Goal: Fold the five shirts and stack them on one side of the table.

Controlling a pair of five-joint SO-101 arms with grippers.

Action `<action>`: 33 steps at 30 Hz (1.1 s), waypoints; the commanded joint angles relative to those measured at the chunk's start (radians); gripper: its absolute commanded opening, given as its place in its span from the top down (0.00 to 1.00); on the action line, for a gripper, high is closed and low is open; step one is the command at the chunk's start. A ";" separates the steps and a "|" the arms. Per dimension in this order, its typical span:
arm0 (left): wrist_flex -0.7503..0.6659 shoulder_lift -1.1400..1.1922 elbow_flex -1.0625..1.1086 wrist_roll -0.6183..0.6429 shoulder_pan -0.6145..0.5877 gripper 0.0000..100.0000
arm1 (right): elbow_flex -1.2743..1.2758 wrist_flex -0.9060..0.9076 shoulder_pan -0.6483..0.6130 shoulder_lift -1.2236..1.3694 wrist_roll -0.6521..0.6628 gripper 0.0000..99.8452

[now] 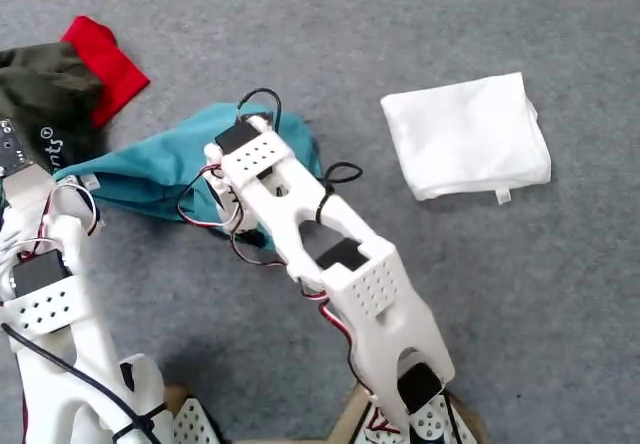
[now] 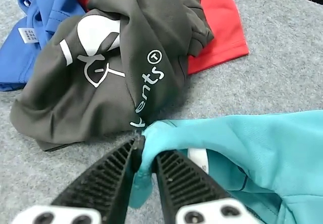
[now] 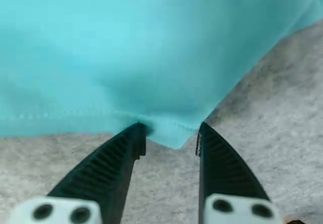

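I think I am spreading the teal shirt (image 1: 150, 174) at 10 o'clock: left gripper (image 2: 144, 156) clamped on its edge, right gripper (image 3: 169, 135) apart around the hem. Next I should close the right

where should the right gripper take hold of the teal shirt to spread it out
On the stitched hem of the teal shirt, at the small corner bulging out between the fingers of the open right gripper. Come in low from the bare table side: that edge lies free there, and the left gripper holds another edge.
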 commanded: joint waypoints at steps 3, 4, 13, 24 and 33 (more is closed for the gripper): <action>-0.018 -0.021 -0.004 0.006 -0.012 0.97 | -0.019 -0.028 0.032 0.042 -0.011 0.82; -0.018 -0.021 -0.004 0.006 -0.012 0.97 | -0.021 -0.032 0.032 0.054 -0.012 0.82; -0.018 -0.021 -0.004 0.006 -0.012 0.97 | -0.022 -0.054 0.031 0.087 0.023 0.88; -0.018 -0.021 -0.002 0.006 -0.012 0.97 | -0.179 0.106 0.078 0.087 0.212 0.99; 0.072 -0.021 -0.077 0.017 0.002 0.97 | -0.262 0.115 0.216 -0.166 0.428 0.99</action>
